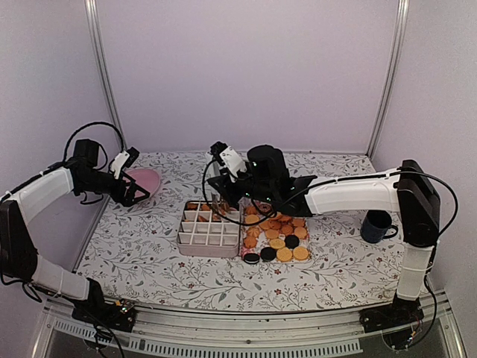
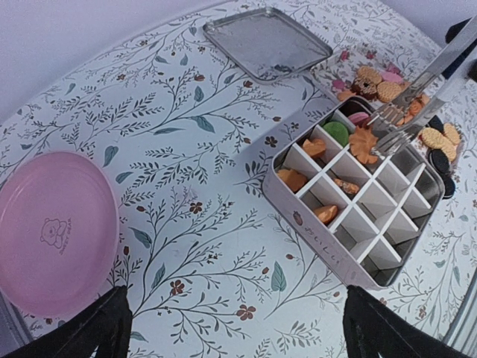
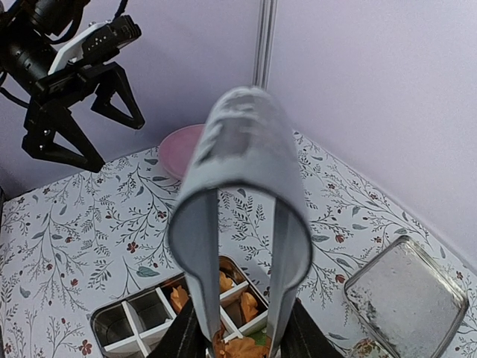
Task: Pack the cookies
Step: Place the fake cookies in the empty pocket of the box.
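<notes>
- Packing is early: on the bench, most cookies lie piled just right of the box.
- In the box, a few far cells hold cookies and the near cells are bare, so most remain to fill.
- The right hand is clenched on tongs, tips at an orange cookie over the far cells.
- The left hand is released, empty, by the plate.
- The left wrist view shows the lid, which the top view doesn't; only the top view shows the mug.
</notes>
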Available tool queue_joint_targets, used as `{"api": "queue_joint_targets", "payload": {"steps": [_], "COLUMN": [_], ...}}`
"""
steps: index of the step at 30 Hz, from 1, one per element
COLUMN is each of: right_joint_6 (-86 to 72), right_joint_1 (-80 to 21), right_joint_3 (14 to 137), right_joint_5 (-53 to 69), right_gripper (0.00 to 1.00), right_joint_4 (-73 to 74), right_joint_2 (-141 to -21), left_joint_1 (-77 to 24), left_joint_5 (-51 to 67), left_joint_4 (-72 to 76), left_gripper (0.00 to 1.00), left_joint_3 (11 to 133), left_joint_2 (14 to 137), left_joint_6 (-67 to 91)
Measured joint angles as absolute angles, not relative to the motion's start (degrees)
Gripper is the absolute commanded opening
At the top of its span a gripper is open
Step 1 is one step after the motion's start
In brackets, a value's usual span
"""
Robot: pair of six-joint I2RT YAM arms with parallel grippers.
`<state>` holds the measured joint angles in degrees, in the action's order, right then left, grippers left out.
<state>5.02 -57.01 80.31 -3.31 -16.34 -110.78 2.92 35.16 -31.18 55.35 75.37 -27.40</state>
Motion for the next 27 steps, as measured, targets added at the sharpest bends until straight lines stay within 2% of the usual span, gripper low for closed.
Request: {"api": "queue_joint_targets", "payload": {"steps": [27], "right_joint_6": [3.5], "right_joint_1": [-57.1], "right_joint_3": [80.3], "right_joint_5": [-1.1], "right_gripper": [0.38], "right_joint_4": [-16.3], "right_joint_2": [-110.7], "left_joint_1": [2.9], "left_joint_5": [35.2], "left_joint_4": [-31.2], "left_gripper": [0.99], "left_joint_3": [55.4], "left_joint_2": [75.4], "left_joint_6": [-27.4]}}
